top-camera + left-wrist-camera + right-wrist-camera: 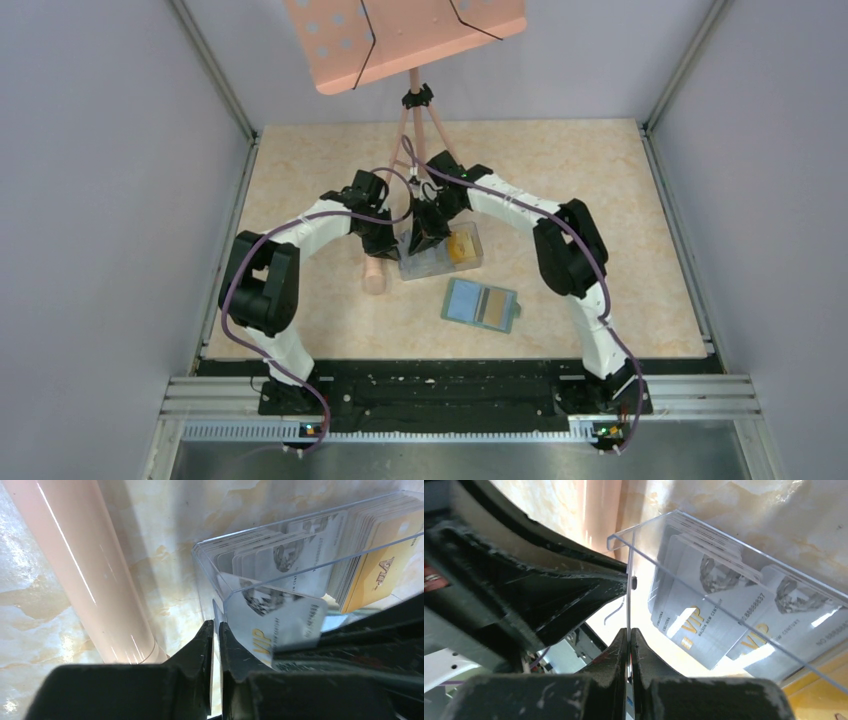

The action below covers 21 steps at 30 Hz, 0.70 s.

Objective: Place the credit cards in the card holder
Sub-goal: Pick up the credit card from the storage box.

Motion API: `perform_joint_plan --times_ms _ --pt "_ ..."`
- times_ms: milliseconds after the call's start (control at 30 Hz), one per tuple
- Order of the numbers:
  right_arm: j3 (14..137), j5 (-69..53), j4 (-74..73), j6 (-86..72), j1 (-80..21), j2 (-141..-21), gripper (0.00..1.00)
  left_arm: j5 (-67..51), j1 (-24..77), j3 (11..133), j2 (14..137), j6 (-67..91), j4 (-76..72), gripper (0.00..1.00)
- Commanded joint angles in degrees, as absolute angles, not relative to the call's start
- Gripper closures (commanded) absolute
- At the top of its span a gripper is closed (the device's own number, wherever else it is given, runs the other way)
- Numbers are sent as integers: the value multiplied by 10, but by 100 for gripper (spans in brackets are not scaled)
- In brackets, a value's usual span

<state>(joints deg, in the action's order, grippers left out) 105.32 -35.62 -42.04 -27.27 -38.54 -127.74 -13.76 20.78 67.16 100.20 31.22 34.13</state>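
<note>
Clear box [428, 264] w/ silver, orange credit cards [300, 560]; card holder [480, 305] apart.

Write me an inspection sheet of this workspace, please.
Surface: marbled beige table.
Job's things: card holder lies open near the clear box; credit cards stacked in that box; one white card tilted, partly out.
Clutter: pink stand, one leg beside the box.
Grippers: left gripper shut on the box wall; right gripper shut on the white card.
Cables: purple cables along both arms.
Surroundings: grey walls.
</note>
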Motion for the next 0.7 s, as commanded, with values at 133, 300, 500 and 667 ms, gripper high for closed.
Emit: perform_joint_plan --times_ms 133,300,500,667 --pt "1003 -370 -367 -290 -349 -1194 90 -149 220 692 956 291 349 77" --pt "986 -353 -383 -268 -343 -1196 69 -153 221 706 941 286 348 75" --pt "994 -305 -420 -231 -344 -1210 62 -156 220 711 941 284 350 74" --pt "1006 -271 -439 -208 -344 -1211 60 -148 220 710 944 280 359 72"
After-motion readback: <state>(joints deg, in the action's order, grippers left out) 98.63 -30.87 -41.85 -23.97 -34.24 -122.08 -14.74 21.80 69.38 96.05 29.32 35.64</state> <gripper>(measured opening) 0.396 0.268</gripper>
